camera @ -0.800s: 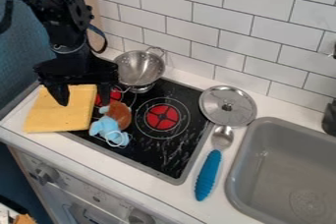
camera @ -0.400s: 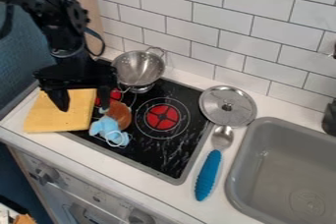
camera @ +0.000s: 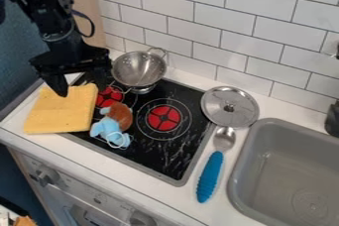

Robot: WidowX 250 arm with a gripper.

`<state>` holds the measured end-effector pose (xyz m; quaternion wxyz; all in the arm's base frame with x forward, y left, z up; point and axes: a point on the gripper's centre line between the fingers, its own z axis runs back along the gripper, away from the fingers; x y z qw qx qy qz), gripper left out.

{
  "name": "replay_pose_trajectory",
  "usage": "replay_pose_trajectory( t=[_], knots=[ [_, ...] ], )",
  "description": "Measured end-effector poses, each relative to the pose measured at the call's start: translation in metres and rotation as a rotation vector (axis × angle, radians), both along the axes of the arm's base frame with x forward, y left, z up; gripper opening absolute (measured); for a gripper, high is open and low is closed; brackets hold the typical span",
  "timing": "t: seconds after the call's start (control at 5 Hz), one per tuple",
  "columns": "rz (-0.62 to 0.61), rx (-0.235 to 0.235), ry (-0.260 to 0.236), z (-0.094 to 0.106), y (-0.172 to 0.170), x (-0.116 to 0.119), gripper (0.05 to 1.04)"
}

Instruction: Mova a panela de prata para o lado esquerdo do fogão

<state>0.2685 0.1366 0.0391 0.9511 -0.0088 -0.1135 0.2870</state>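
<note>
The black gripper (camera: 81, 89) hangs over the back of the yellow cloth at the upper left, its two fingers wide apart with nothing between them. Just right of it stands the silver pan (camera: 139, 69), a colander-like bowl with loop handles, at the back left of the black stove top (camera: 147, 151). The pan looks tilted toward the front, and the gripper's right finger is close to its left side; whether they touch I cannot tell.
A yellow cloth (camera: 61, 111) overlaps the stove's left edge. A blue and brown plush toy (camera: 112, 127) lies front left on the stove. Right of it are a silver lid (camera: 230, 111), a blue-handled spoon (camera: 210, 176) and the grey sink (camera: 291, 170).
The gripper has shifted back and slightly left, away from the plush toy, uncovering more of the left red burner. Its fingers stay apart, and the pan looks unmoved.
</note>
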Motion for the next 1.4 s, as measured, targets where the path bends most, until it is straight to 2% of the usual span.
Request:
replay_pose_trajectory(
  t=[0.2,0.4,1.0,1.4],
  knots=[
    [0.072,-0.075,0.018,-0.014,0.025,0.021,1.0],
    [0.119,-0.083,0.02,-0.023,0.041,0.041,1.0],
    [0.161,-0.21,0.011,-0.05,0.042,0.077,1.0],
    [0.117,-0.227,0.007,-0.064,0.033,0.102,1.0]
  ],
)
